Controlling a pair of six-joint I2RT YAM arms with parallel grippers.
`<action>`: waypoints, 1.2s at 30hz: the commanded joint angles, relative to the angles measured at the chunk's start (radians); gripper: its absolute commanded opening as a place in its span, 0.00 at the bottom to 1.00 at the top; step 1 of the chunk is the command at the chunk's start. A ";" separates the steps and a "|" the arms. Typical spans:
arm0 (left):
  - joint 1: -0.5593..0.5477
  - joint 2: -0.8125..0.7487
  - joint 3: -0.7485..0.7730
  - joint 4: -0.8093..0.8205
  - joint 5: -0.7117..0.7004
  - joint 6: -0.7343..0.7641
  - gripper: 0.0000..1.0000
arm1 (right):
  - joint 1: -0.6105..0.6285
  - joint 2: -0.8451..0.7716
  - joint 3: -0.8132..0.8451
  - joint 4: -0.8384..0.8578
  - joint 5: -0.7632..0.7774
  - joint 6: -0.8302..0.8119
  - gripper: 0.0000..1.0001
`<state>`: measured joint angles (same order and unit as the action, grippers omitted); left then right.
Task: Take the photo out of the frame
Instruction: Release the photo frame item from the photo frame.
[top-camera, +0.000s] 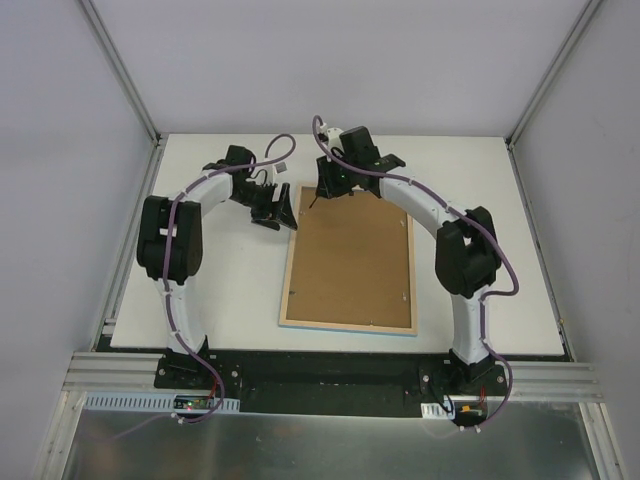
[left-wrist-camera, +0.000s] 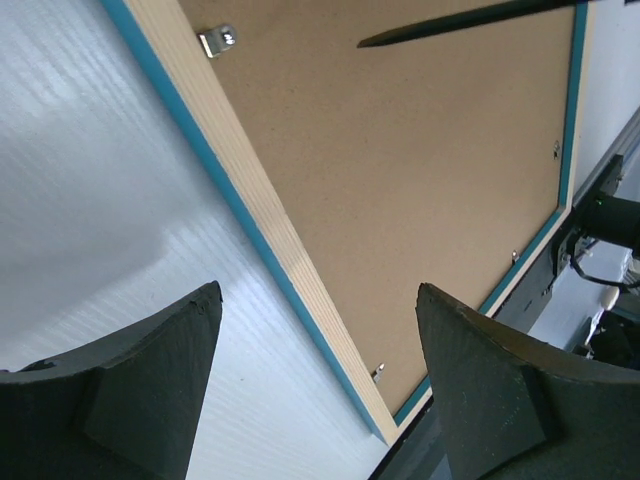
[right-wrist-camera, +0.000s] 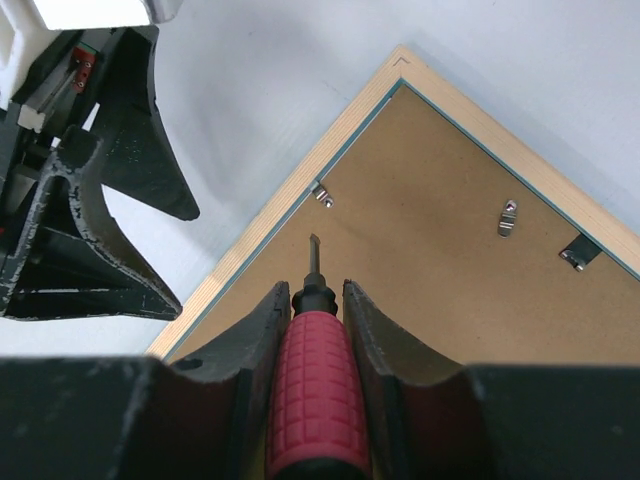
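The frame (top-camera: 289, 290) lies face down on the white table, its pale wood rim up and a thin blue edge showing. The brown backing board (top-camera: 350, 260) fills it. The photo is hidden under the board. My right gripper (right-wrist-camera: 315, 290) is shut on a red-handled screwdriver (right-wrist-camera: 312, 400), whose tip hovers just short of a metal clip (right-wrist-camera: 322, 195) at the rim (right-wrist-camera: 260, 232) near the frame's far-left corner. My left gripper (left-wrist-camera: 320, 290) is open and empty, above the frame's left rim (left-wrist-camera: 260, 200) near the far end, one finger over the table, one at the rim.
Two more metal clips (right-wrist-camera: 509, 217) (right-wrist-camera: 580, 252) sit along the far rim, another (left-wrist-camera: 218, 40) on the left rim. The left gripper's fingers (right-wrist-camera: 130, 170) stand close to the screwdriver tip. The two grippers (top-camera: 283, 212) (top-camera: 330, 185) crowd the frame's far-left corner. Cage posts ring the table (top-camera: 230, 290).
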<state>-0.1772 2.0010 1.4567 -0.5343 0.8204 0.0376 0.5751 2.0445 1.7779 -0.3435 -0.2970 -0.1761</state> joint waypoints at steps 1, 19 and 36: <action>-0.005 0.022 0.001 0.036 -0.062 -0.076 0.75 | 0.012 0.002 -0.005 0.080 0.039 0.046 0.01; -0.044 0.076 -0.021 0.068 -0.152 -0.130 0.61 | 0.025 0.105 0.051 0.106 0.006 0.205 0.01; -0.091 0.097 -0.027 0.068 -0.279 -0.153 0.49 | 0.023 0.118 0.064 0.100 -0.031 0.244 0.01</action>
<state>-0.2565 2.0689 1.4452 -0.4496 0.6109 -0.1078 0.5930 2.1712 1.7973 -0.2729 -0.3012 0.0422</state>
